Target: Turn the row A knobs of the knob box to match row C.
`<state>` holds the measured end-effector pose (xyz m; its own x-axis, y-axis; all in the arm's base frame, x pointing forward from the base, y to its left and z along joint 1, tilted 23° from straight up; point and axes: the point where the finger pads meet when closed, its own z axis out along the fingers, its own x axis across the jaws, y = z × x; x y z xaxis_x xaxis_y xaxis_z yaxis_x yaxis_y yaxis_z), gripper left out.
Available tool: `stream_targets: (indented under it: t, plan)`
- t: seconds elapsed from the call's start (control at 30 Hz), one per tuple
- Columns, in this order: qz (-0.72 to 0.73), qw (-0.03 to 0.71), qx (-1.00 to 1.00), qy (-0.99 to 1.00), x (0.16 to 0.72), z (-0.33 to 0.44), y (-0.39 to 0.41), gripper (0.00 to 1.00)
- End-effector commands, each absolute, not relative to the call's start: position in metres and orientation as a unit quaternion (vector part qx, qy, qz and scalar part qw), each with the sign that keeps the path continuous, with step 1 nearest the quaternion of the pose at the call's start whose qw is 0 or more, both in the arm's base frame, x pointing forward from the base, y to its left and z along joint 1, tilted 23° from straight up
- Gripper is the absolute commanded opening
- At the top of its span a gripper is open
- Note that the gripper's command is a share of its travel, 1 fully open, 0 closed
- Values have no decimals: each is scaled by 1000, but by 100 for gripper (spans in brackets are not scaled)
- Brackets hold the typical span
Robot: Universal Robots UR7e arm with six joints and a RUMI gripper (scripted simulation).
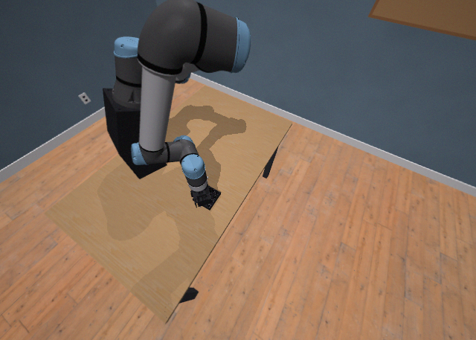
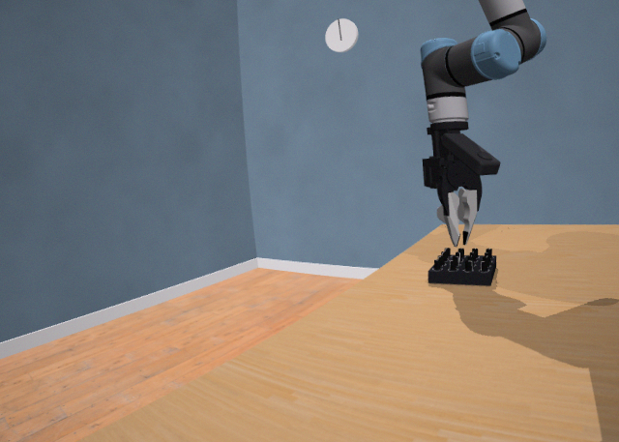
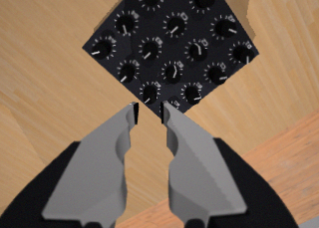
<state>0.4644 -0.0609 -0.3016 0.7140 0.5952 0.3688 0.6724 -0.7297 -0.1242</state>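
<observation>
The black knob box (image 1: pixel 215 199) (image 2: pixel 459 278) (image 3: pixel 173 49) lies on the table and carries a grid of black knobs with white pointer lines and tick marks. My gripper (image 2: pixel 460 244) (image 3: pixel 150 104) is open by a narrow gap with nothing between the fingertips. In the exterior view the tips hang just above the knobs at the box's far side. In the wrist view they lie by its lower corner, where the right tip partly hides the corner knob. A nearby knob (image 3: pixel 151 94) points down-left; another knob (image 3: pixel 192 94) points right. The socket and row letters cannot be made out.
The wooden table (image 1: pixel 153 186) (image 2: pixel 349 352) bears the box near one long edge. The arm's black pedestal (image 1: pixel 125 132) stands at the opposite long side. The arm's shadow falls across the table, and the wooden floor (image 1: pixel 326 232) lies beyond the edge.
</observation>
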Motion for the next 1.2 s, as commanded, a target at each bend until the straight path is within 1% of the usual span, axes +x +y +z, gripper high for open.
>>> stream_targets:
  t: [0.0, 1.17]
  plan:
    - [-154, 125, -917, -345, 465, -301, -61, 11]
    - [-154, 125, -917, -345, 462, -301, -58, 11]
